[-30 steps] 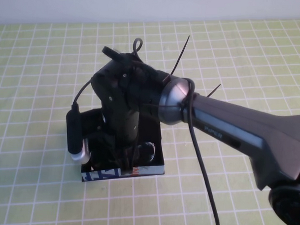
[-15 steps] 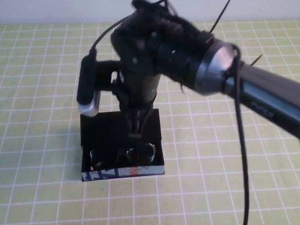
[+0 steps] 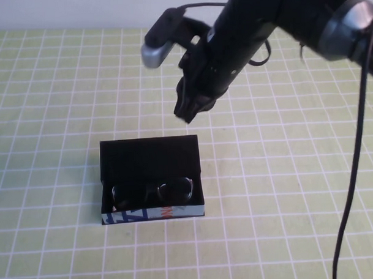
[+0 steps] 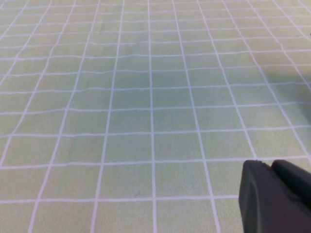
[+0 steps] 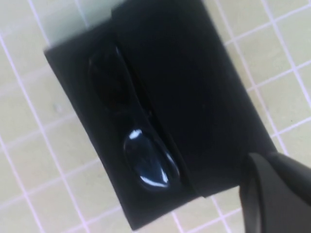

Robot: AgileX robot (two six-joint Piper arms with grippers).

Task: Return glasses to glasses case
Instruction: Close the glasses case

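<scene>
The glasses case [image 3: 149, 154], a black box with its flap lid laid open toward the back, sits on the green grid mat. Its front strip [image 3: 153, 213] is printed blue, white and orange. The dark-framed glasses [image 3: 154, 191] lie inside it along the front. My right gripper [image 3: 188, 113] hangs shut and empty in the air above and behind the case. The right wrist view looks down on the case [image 5: 199, 92], the glasses [image 5: 146, 162] and the gripper [image 5: 265, 170]. My left gripper [image 4: 265, 167] is shut and empty over bare mat, out of the high view.
The green mat with white grid lines [image 3: 286, 191] covers the table. The right arm's black cable [image 3: 353, 170] hangs down at the right. A pale wall runs along the far edge.
My right gripper rose out of the case and moved up and to the right, leaving the glasses lying in the case. The case has not moved.
</scene>
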